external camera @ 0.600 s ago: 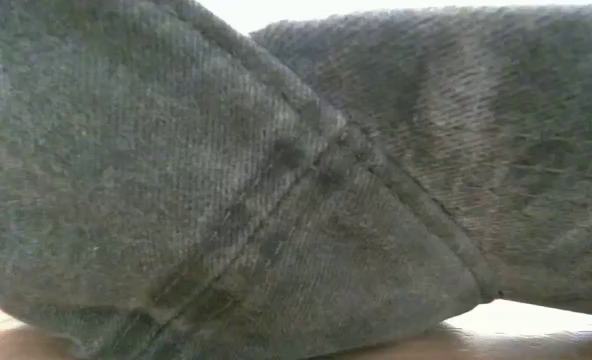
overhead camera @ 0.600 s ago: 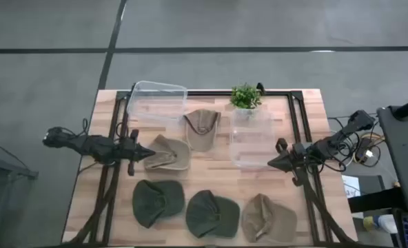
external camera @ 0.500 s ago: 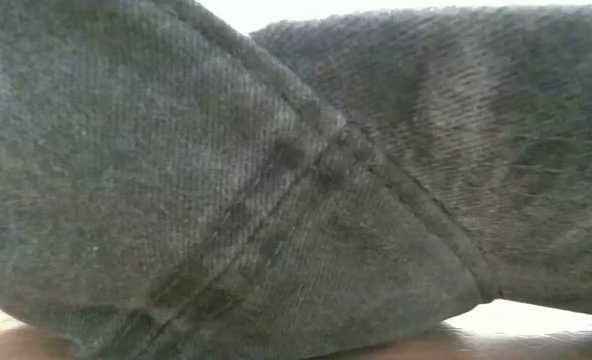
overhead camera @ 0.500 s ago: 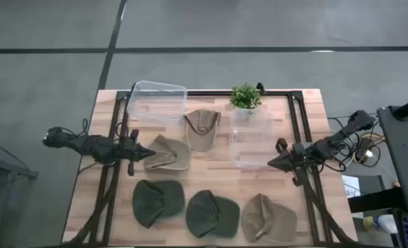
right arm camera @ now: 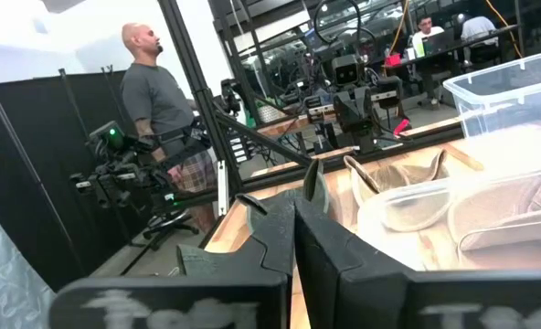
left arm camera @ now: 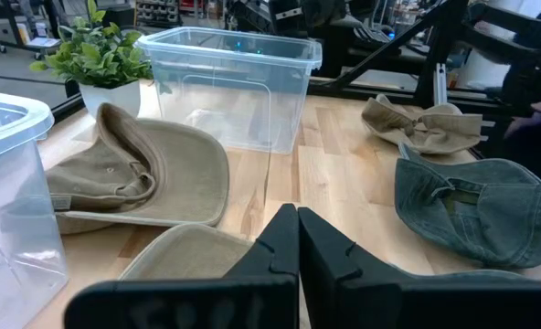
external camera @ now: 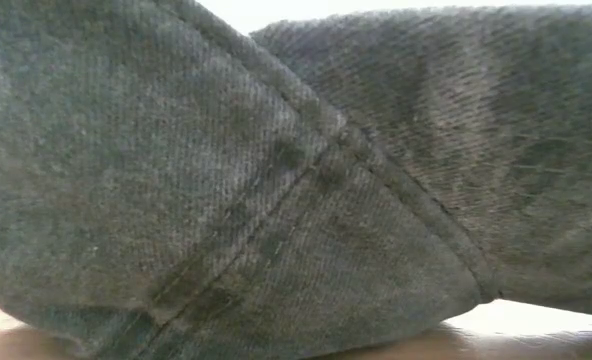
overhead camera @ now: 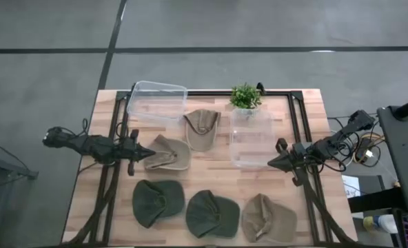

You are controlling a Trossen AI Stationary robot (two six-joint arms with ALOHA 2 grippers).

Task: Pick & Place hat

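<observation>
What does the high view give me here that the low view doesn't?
Only the high view shows the layout: five hats on the table, two clear bins and a potted plant, with the left gripper shut beside a tan hat and the right gripper shut by the right-hand bin. Only the low view shows hat fabric and stitching close up; a green hat fills the frame. Both show green hats on the light wood tabletop.

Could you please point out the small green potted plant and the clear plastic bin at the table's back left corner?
small green potted plant (overhead camera: 245, 96), high view, on its leaves.
clear plastic bin at the back left corner (overhead camera: 158, 101), high view, on its floor.
</observation>
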